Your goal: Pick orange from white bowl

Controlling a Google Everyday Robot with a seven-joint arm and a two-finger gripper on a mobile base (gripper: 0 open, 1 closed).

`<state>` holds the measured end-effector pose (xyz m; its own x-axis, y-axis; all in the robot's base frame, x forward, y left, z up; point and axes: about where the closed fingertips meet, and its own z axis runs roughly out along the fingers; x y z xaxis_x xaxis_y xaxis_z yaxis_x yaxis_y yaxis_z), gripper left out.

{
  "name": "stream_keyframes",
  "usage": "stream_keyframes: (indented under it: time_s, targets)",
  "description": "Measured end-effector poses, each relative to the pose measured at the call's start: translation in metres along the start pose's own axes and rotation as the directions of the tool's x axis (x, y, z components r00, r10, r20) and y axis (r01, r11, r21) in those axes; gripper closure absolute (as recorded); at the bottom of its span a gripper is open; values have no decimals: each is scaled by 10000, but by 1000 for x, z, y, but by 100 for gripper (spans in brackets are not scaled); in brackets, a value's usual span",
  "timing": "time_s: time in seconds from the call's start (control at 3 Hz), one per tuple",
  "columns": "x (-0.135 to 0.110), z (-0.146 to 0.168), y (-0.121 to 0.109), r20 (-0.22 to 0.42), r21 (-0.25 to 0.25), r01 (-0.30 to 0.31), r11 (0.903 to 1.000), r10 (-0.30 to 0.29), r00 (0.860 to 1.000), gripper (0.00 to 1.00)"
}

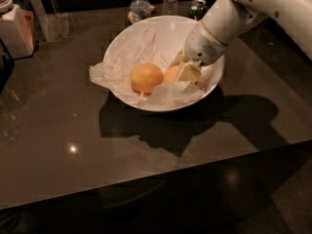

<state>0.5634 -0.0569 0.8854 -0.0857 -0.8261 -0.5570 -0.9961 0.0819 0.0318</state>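
The white bowl [158,30] stands on the dark table, lined with crumpled white paper [117,65]. Two oranges lie in it. The paler, yellower one [146,77] sits in the middle, free. The deeper orange [170,74] is just to its right, partly hidden by my gripper [186,72]. The gripper reaches down into the right side of the bowl from the upper right. Its cream fingers [189,72] are closed on the deeper orange, which sits low in the bowl above the paper.
Two water bottles [140,4] and a green can [197,8] stand behind the bowl. A white and red container [14,28] and a clear holder [53,18] are at the far left. The table's front edge [161,174] runs across the lower frame.
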Motion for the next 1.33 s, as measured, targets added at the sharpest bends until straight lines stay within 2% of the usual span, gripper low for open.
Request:
stream_keyframes:
  time_s: [0.33, 0.67, 1.0, 1.33]
  targets:
    - [-8, -37, 13, 168, 947, 417, 9946, -434, 9989, 100]
    - [-9, -74, 29, 256, 1949, 570, 9792, -632, 9977, 100]
    - [0, -103, 50, 548, 2835, 290, 9585, -464, 9974, 100]
    - [18, -123, 71, 969, 3525, -293, 9353, -53, 9953, 100]
